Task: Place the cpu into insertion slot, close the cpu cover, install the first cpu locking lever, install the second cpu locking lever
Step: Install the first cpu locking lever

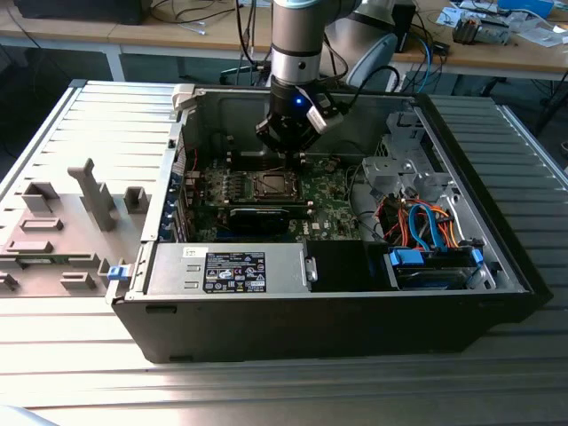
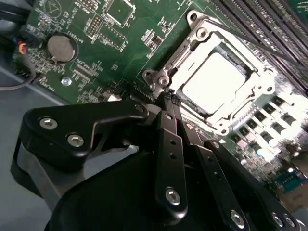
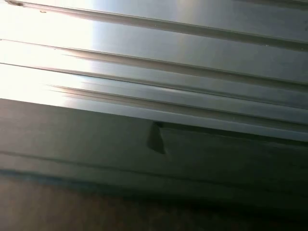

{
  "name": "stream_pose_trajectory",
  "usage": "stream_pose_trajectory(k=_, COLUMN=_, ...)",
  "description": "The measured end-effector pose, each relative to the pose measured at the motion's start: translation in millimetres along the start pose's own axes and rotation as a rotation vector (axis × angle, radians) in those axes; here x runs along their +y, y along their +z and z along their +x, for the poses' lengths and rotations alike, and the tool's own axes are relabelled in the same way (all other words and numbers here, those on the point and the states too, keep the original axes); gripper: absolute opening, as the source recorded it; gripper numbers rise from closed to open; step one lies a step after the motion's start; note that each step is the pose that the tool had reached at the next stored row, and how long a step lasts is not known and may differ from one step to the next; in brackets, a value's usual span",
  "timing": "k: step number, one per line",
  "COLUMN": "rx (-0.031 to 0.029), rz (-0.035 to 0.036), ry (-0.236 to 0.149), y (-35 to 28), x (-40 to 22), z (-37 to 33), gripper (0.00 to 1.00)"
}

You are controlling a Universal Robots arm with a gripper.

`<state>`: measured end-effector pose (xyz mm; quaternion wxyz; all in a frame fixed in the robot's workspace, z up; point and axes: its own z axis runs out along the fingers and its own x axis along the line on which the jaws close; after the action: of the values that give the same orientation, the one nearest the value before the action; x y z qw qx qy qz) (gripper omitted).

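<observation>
Arm's down inside the open pc case [image 1: 497,266]. Gripper [image 2: 169,100] has its jaws pinched together w/ nothing between them, tips right at the corner of the insertion slot [image 2: 166,79]. The cpu [image 2: 214,79] sits flat in the socket, just beyond the tips, framed by the cpu cover [image 2: 250,98]. In the exterior view the gripper [image 1: 286,153] hangs just over the far edge of the socket [image 1: 269,185] on the green board [image 1: 333,200].

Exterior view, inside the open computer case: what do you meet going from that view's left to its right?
Green circuit board → insertion slot, with the hand just above its far edge → grey metal bracket → orange and blue cables.
</observation>
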<state>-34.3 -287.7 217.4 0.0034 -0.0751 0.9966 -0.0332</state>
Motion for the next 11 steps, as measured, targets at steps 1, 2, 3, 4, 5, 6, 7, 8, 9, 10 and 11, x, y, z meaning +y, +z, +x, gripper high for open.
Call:
stream_pose_trajectory(k=1, rx=-0.0002, rz=-0.0001, ry=0.0, y=-1.4, x=-0.1, z=0.0, gripper=0.11)
stream_pose_trajectory(k=2, rx=-0.0003, rz=-0.0004, ry=0.0, y=-1.5, x=-0.1, z=0.0, gripper=0.11)
stream_pose_trajectory(k=3, rx=-0.0002, rz=-0.0009, ry=0.0, y=-1.6, x=0.0, z=0.4, gripper=0.11)
stream_pose_trajectory(k=4, rx=-0.0004, rz=-0.0024, ry=0.0, y=-1.6, x=0.1, z=1.6, gripper=0.11)
stream_pose_trajectory(k=5, rx=-0.0008, rz=-0.0048, ry=0.0, y=-1.7, x=0.4, z=3.6, gripper=0.11)
stream_pose_trajectory(k=6, rx=-0.0014, rz=-0.0073, ry=0.0, y=-1.7, x=0.9, z=6.6, gripper=0.11)
stream_pose_trajectory(k=7, rx=-0.002, rz=-0.0098, ry=0.0, y=-1.7, x=1.4, z=9.9, gripper=0.11)
stream_pose_trajectory(k=8, rx=-0.0027, rz=-0.0121, ry=0.0, y=-1.8, x=1.9, z=13.5, gripper=0.11)
stream_pose_trajectory(k=9, rx=-0.0046, rz=-0.0174, ry=0.001, y=-1.8, x=3.0, z=21.0, gripper=0.11)
stream_pose_trajectory(k=10, rx=-0.0058, rz=-0.0215, ry=0.001, y=-1.8, x=3.7, z=25.1, gripper=0.11)
stream_pose_trajectory(k=11, rx=-0.0074, rz=-0.0284, ry=0.001, y=-1.9, x=4.5, z=30.5, gripper=0.11)
